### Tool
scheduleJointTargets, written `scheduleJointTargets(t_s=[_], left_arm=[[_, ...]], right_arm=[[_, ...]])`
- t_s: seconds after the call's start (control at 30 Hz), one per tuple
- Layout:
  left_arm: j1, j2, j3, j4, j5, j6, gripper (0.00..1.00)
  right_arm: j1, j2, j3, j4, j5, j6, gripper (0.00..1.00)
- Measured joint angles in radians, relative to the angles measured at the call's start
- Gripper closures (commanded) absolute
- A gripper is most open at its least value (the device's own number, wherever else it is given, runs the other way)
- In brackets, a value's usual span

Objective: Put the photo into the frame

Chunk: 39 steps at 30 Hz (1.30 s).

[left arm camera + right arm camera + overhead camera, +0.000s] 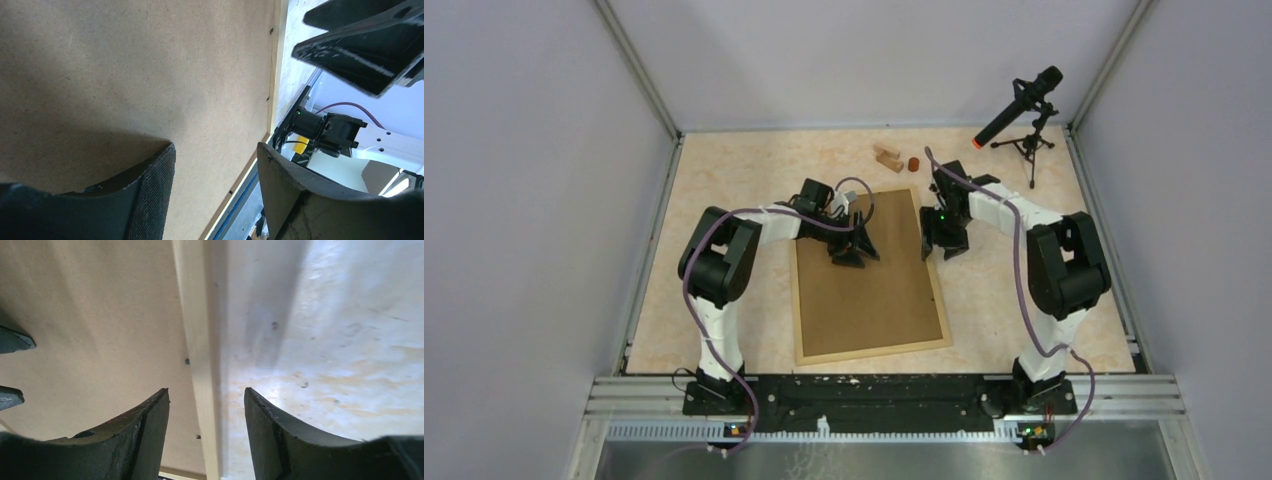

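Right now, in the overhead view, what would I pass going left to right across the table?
Left fingers → wooden blocks → small red-brown cylinder → right fingers → telescope. The frame lies under both sets of fingers, so it has no clear place in the order.

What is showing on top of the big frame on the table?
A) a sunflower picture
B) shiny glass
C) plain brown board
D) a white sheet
C: the frame lies flat on the table with its brown board facing up, and no picture can be seen.
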Motion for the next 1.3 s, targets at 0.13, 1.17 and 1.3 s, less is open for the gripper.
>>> scheduleJointTargets(t_s=[0.13,1.17,1.3], left_arm=[[0.0,0.0,0.0,0.0,0.0,0.0,0.27],[0.058,0.083,0.143,0.021,-0.066,-0.072,0.34],[0.058,0.083,0.143,0.021,-0.066,-0.074,0.34]], right_arm=[[-0.04,-0.016,0.023,-0.012,0.025,-0.018,0.48],[-0.148,0.31,0.346,0.104,-0.176,-0.017,0.58],[-0.149,0.326,0.367,0.102,-0.185,-0.016,0.58]])
